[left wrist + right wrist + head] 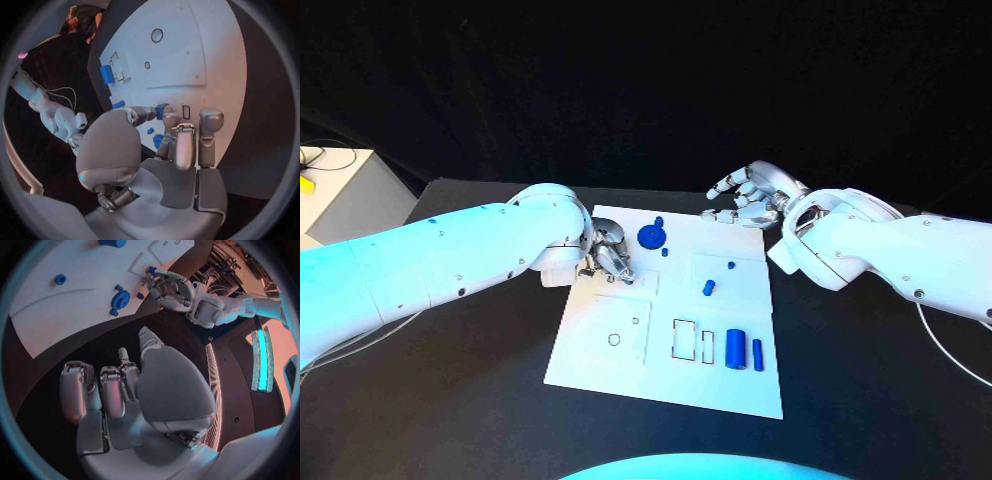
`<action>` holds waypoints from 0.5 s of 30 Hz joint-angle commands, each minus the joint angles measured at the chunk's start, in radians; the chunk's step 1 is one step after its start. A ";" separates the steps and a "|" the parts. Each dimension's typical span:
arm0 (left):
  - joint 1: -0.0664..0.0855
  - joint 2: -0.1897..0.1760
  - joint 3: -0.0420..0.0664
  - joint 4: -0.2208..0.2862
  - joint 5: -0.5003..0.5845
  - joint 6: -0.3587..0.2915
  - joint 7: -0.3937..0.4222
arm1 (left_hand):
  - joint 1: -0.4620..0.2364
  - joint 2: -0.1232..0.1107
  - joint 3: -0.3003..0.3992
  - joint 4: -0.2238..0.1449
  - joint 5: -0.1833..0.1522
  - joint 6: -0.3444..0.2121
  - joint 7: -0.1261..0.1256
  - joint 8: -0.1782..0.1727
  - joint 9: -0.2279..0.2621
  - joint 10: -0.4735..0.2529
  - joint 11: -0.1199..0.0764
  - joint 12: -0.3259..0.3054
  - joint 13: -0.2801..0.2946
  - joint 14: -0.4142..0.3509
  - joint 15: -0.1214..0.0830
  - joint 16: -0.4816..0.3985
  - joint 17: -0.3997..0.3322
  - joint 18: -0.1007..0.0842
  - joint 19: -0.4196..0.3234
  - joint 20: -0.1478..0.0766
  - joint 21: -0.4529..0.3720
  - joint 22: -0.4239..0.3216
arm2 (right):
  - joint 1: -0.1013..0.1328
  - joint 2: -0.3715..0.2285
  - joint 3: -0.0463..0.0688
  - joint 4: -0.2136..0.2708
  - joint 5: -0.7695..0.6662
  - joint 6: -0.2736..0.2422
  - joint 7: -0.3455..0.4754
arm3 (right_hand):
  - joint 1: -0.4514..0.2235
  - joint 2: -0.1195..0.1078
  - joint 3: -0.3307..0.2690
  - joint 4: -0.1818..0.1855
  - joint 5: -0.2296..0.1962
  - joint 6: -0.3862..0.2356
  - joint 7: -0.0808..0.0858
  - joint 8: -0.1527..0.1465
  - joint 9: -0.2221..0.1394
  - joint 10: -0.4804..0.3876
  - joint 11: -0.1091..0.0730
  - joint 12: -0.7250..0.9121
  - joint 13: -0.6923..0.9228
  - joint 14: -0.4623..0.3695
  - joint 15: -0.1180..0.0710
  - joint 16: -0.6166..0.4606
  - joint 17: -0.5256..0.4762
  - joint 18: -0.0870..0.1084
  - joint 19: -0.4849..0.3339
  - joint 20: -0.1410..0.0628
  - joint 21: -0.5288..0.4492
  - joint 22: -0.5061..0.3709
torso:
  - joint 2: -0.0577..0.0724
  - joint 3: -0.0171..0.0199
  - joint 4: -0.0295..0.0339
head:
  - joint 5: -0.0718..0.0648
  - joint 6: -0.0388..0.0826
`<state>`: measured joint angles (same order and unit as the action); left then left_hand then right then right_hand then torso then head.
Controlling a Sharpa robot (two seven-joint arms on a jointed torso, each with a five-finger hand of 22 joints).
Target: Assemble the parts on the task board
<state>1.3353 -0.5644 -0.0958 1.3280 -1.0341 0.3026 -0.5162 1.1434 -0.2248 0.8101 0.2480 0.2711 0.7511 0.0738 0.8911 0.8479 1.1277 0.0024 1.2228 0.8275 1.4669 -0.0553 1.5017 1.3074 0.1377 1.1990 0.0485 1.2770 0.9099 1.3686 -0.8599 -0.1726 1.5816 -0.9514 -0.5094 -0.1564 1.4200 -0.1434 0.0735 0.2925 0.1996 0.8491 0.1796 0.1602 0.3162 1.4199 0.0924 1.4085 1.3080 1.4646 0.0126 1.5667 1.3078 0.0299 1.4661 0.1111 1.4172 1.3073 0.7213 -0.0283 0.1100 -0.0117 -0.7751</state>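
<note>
The white task board (pixel 625 375) lies in the middle of the black table. My left hand (pixel 607 262) is over the board's far left part, and in the left wrist view its thumb and a finger pinch a small blue part (pixel 162 108). That part also shows at the left hand's fingertips (pixel 150 271). A round blue gear-like part (pixel 651 237) sits just right of that hand. Small blue pegs (pixel 710 288) lie mid-board. A thick blue cylinder (pixel 736 349) and a slim one (pixel 759 354) lie near the right edge. My right hand (pixel 750 195) hovers past the board's far right corner, fingers apart, holding nothing.
The board has a round hole (pixel 615 340) and rectangular recesses (pixel 684 340) in its near half. A grey cabinet (pixel 351 200) stands off the table's left side. Bare black table (pixel 877 380) surrounds the board.
</note>
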 commanded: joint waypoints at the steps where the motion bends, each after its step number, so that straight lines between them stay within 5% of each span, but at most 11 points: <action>1: -0.001 0.000 0.000 0.002 -0.009 0.004 0.006 | 0.001 0.009 0.187 -0.191 0.005 0.005 0.001 0.003 0.002 -0.005 -0.002 -0.002 0.001 0.053 -0.004 0.006 0.109 -0.006 0.008 0.002 0.005 0.002 | -0.001 0.001 0.000 -0.001 -0.010 0.012 0.005 | 0.002 0.008 0.006 -0.001 0.004 0.003 -0.001 -0.003 -0.001 -0.006 0.001 -0.002 0.109 0.104 0.004 0.000 0.257 0.006 0.042 0.005 -0.003 0.163 | 0.000 0.0000 -0.0006 | 0.000 -0.001; 15: -0.001 0.002 0.000 0.004 -0.011 0.007 0.005 | 0.001 0.009 0.187 -0.192 0.005 0.006 0.001 0.002 0.002 -0.004 -0.002 -0.002 0.002 0.053 -0.004 0.006 0.110 -0.007 0.009 0.002 0.006 0.004 | -0.003 0.001 0.000 -0.001 -0.010 0.013 0.005 | -0.002 0.009 0.007 -0.001 0.006 0.004 -0.001 -0.004 -0.002 -0.006 0.001 -0.001 0.109 0.104 0.004 0.000 0.256 0.006 0.042 0.005 -0.003 0.163 | -0.002 0.0004 0.0008 | 0.000 -0.005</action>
<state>1.3344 -0.5650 -0.0961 1.3312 -1.0391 0.3025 -0.5161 1.1437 -0.2246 0.8101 0.2480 0.2738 0.7522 0.0752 0.8909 0.8482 1.1278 0.0025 1.2228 0.8289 1.4668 -0.0553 1.5017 1.3074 0.1380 1.2027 0.0522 1.2770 0.9133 1.3667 -0.8596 -0.1726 1.5806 -0.9515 -0.5088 -0.1564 1.4200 -0.1434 0.0735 0.2924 0.1996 0.8491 0.1796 0.1602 0.3161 1.4198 0.0924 1.4084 1.3078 1.4646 0.0126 1.5667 1.3077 0.0299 1.4661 0.1112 1.4172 1.3080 0.7200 -0.0282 0.1099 -0.0117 -0.7793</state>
